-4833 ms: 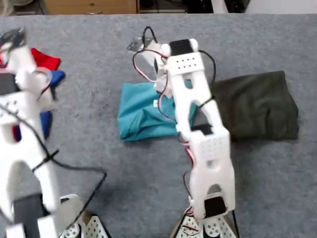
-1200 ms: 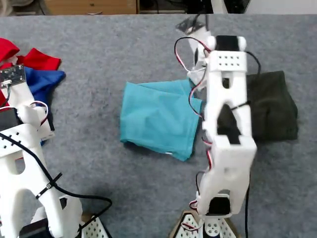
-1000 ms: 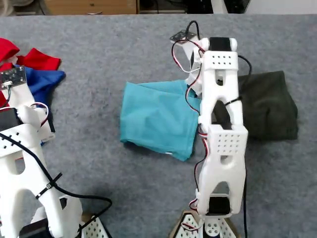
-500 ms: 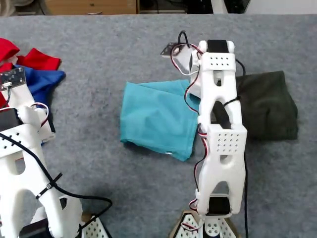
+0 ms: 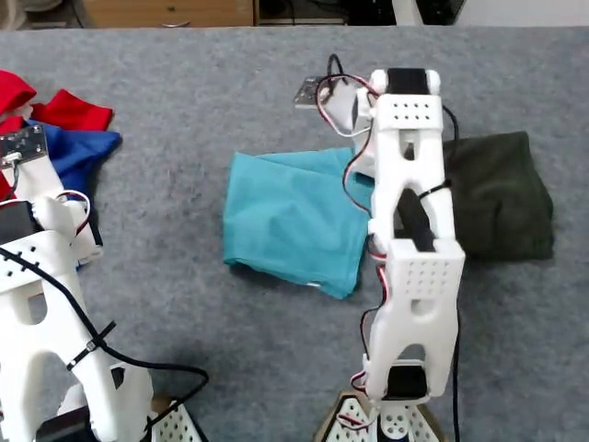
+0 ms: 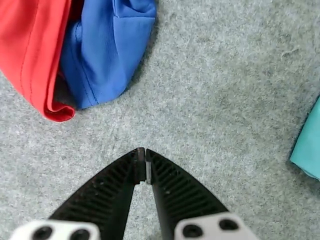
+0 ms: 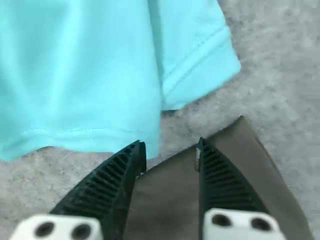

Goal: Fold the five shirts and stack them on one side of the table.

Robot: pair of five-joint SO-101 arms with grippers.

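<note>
1. Left arm (image 5: 46, 304), white plastic with black cabling: stands at the near left corner of the grey felt-covered table (image 5: 184, 92).
2. Left gripper (image 6: 141, 167), black ribbed fingers: closed tip to tip with nothing between them, above bare table near the red and blue shirts.
3. Right arm (image 5: 414, 230), white plastic with red and black wiring: stretches from the near edge out over the gap between the teal and dark shirts.
4. Right gripper (image 7: 169, 145): fingers parted and holding nothing, above the left edge of the dark shirt, just beside the teal shirt's hem.
5. Teal shirt (image 5: 290, 216), loosely folded into a rough rectangle: lies flat at mid-table. Whether its hem touches the dark shirt cannot be told.
6. Dark olive-green shirt (image 5: 502, 198), folded into a compact rectangle: lies on the right side of the table, partly under the right arm.
7. Blue shirt (image 5: 78, 157), crumpled and unfolded: lies at the far left, partly under the red one.
8. Red shirt (image 5: 78, 109), crumpled: lies at the far left edge, overlapping the blue shirt.
9. Light wooden panel (image 5: 166, 11): stands beyond the table's far edge.
</note>
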